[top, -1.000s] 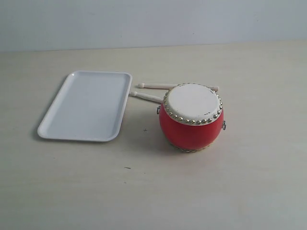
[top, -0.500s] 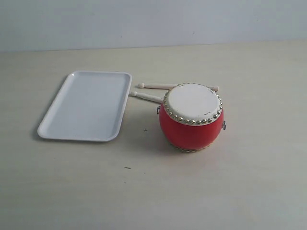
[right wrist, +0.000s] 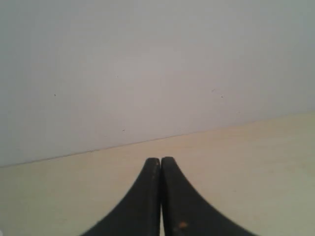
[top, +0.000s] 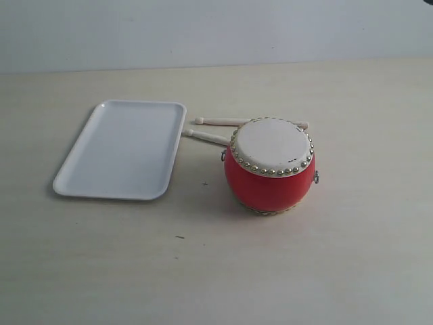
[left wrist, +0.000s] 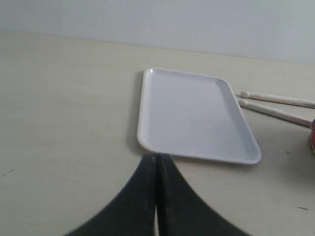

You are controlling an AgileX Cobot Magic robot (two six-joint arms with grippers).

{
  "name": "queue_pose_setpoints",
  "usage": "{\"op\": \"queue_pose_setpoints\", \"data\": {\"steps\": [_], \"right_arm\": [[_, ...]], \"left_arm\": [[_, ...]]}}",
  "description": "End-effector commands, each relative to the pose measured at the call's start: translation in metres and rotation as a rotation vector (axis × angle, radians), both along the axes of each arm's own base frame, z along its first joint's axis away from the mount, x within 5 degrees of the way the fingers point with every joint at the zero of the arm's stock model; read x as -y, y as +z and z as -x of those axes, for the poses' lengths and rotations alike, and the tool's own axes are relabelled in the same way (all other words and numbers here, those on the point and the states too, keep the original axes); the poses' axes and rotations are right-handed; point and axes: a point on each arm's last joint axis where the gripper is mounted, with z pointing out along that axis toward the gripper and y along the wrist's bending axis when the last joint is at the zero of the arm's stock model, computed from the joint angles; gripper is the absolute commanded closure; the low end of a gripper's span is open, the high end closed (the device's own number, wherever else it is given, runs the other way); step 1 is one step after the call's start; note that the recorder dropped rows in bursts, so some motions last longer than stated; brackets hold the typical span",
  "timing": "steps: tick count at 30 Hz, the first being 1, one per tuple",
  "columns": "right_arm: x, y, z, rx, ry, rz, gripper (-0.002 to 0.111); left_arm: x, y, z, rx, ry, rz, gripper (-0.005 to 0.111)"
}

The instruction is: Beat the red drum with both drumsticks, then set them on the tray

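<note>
Two drumsticks [top: 210,137] behind one red drum [top: 269,184]; one tray [top: 122,150] alongside

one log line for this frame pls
phase: not started | left gripper: shut, empty | right gripper: shut, empty | drumsticks: on table by red drum | tray: empty

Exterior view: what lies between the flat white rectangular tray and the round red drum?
Two slim pale wooden drumsticks lie there, tips toward the tray; otherwise bare tabletop. The exterior view shows this.
</note>
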Motion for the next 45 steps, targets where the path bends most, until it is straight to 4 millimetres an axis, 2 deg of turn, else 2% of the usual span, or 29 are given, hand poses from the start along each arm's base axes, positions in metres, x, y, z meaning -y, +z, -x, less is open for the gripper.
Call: {"op": "queue_pose_setpoints", "data": {"steps": [1,6,8,11,14,17,21,24,27,28,31,35,38,41,45], "right_arm": [[-0.034,0.010,-0.050,0.005,0.131,0.141,0.108],[-0.073,0.009,-0.097,0.055,0.284,0.322,0.108],[-0.079,0.006,-0.110,0.073,0.306,0.359,0.108],[-0.082,-0.003,-0.132,0.110,0.340,0.539,0.108],[-0.071,-0.013,-0.150,0.114,0.277,0.822,0.108],[-0.046,-0.027,-0.158,0.004,0.109,1.162,0.108],[-0.021,-0.040,-0.158,-0.168,-0.065,1.367,0.108],[-0.017,-0.052,-0.154,-0.314,0.009,1.343,0.108],[-0.026,-0.050,-0.152,-0.437,0.178,1.233,0.108],[-0.030,-0.048,-0.151,-0.465,0.257,1.199,0.108],[-0.054,-0.031,-0.149,-0.504,0.490,0.950,0.108],[-0.084,-0.006,-0.148,-0.502,0.650,0.757,0.108],[-0.108,0.000,-0.147,-0.536,0.728,0.769,0.108],[-0.131,-0.002,-0.148,-0.535,0.834,0.844,0.108],[-0.160,-0.019,-0.153,-0.491,0.948,0.927,0.108]], "left_arm": [[0.000,-0.001,0.000,0.005,-0.006,0.001,0.107],[0.000,-0.001,0.000,0.005,-0.006,0.001,0.107],[0.000,-0.001,0.000,0.005,-0.006,0.001,0.107],[0.000,-0.001,0.000,0.005,-0.006,0.001,0.107],[0.000,-0.001,0.000,0.005,-0.006,0.001,0.107],[0.000,-0.001,0.000,0.005,-0.006,0.001,0.107],[0.000,-0.001,0.000,0.005,-0.006,0.001,0.107],[0.000,-0.001,0.000,0.005,-0.006,0.001,0.107],[0.000,-0.001,0.000,0.005,-0.006,0.001,0.107],[0.000,-0.001,0.000,0.005,-0.006,0.001,0.107],[0.000,-0.001,0.000,0.005,-0.006,0.001,0.107],[0.000,-0.001,0.000,0.005,-0.006,0.001,0.107],[0.000,-0.001,0.000,0.005,-0.006,0.001,0.107],[0.000,-0.001,0.000,0.005,-0.006,0.001,0.107],[0.000,-0.001,0.000,0.005,-0.006,0.001,0.107]]}}
